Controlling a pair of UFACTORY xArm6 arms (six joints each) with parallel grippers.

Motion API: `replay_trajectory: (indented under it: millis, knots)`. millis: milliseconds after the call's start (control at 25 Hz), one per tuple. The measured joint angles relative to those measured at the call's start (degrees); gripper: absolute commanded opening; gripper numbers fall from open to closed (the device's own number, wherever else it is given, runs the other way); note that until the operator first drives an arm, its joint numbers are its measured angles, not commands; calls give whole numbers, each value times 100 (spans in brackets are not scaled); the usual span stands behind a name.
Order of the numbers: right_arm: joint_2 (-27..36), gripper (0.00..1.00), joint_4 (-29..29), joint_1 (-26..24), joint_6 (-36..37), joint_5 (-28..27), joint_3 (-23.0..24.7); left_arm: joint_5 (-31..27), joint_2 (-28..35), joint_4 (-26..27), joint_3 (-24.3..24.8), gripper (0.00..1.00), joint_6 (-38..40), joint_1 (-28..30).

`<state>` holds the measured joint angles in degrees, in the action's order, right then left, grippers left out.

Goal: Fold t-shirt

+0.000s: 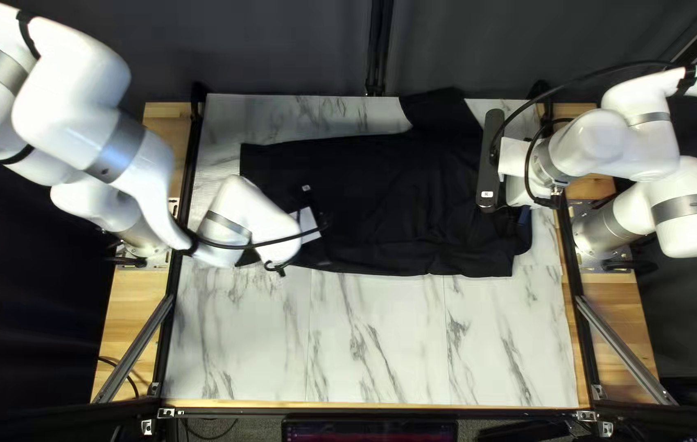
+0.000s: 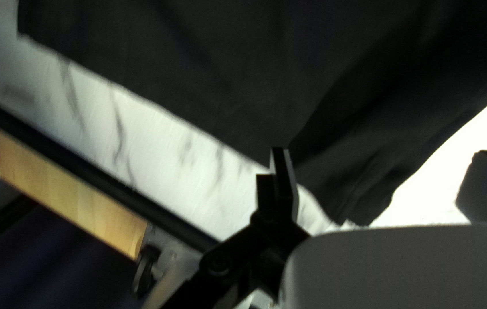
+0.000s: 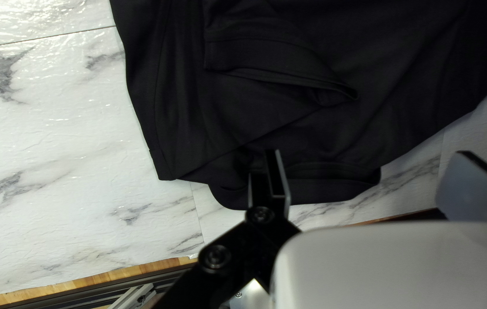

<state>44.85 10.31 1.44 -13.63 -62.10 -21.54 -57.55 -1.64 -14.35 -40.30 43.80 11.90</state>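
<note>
Right wrist view, and my right gripper (image 3: 371, 153) gapes, left gripper (image 2: 382, 152) gaping too: best nip the t-shirt (image 1: 381, 196) by its far edge (image 1: 324, 147), both ends, lift together, fold taut!

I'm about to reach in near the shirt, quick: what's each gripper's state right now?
Left gripper: open, fingers wide apart, holding nothing.
Right gripper: open, fingers wide apart, holding nothing.

Black t-shirt (image 1: 381, 196), apparently plain

Black t-shirt (image 2: 226, 74) on grey-veined white tabletop (image 2: 157, 151)
</note>
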Motion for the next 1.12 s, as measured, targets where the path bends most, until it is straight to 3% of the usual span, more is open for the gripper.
replay_trajectory:
  millis: [200,480,520,560,680,840,1120]
  knots:
    - [0,100,0,0,0,0,0,-297,-305,-25,-382,100,-357,-243]
    - [0,100,0,0,0,0,0,-52,-474,-10,-329,100,-493,-437]
    - [0,100,0,0,0,0,0,-23,-471,-1,-303,92,-495,-448]
    - [0,100,0,0,0,0,0,-1,-467,10,-281,77,-495,-452]
    - [0,100,0,0,0,0,0,36,-452,36,-226,7,-482,-453]
    - [0,100,0,0,0,0,0,-3,-418,48,-214,3,-454,-444]
    - [0,100,0,0,0,0,0,-252,-278,25,-311,10,-411,-376]
